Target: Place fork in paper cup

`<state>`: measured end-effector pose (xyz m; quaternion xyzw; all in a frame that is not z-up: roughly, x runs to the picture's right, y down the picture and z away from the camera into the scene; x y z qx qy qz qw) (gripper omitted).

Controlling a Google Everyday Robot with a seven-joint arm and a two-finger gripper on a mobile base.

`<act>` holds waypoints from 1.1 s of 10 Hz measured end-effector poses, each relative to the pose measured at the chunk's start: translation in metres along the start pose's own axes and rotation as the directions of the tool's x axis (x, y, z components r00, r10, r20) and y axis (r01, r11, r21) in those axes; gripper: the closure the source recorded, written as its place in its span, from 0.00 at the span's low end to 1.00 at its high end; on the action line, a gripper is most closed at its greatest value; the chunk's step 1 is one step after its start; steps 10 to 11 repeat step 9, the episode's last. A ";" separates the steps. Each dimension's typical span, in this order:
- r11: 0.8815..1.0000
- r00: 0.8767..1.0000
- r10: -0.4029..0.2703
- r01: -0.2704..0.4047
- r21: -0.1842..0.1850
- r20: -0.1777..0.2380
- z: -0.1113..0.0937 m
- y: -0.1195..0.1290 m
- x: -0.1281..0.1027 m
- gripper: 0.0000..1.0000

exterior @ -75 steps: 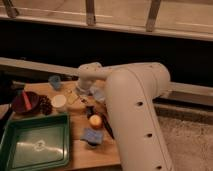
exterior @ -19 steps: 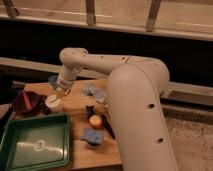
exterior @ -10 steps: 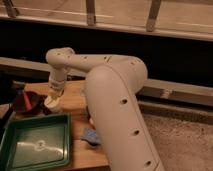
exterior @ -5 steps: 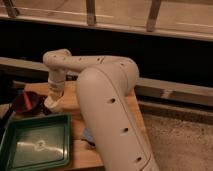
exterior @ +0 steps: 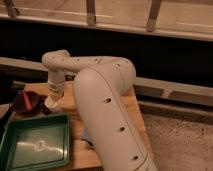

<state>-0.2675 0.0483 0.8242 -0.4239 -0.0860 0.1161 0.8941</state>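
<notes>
The pincer [exterior: 54, 98] hangs directly over the short white paper cup [exterior: 52, 104] at nine o'clock on the wooden surface [exterior: 127, 107]. The fork is hidden. Judging by this, the release comes next.

The hand [exterior: 54, 95] hangs directly over the paper cup [exterior: 53, 104] near the worktop's [exterior: 127, 112] back left. A bowl [exterior: 27, 102] sits left of the cup; a tray [exterior: 35, 142] lies in front.
</notes>
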 end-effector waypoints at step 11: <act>1.000 0.999 -0.008 0.008 0.006 0.034 -0.016 -0.001 -0.004 0.38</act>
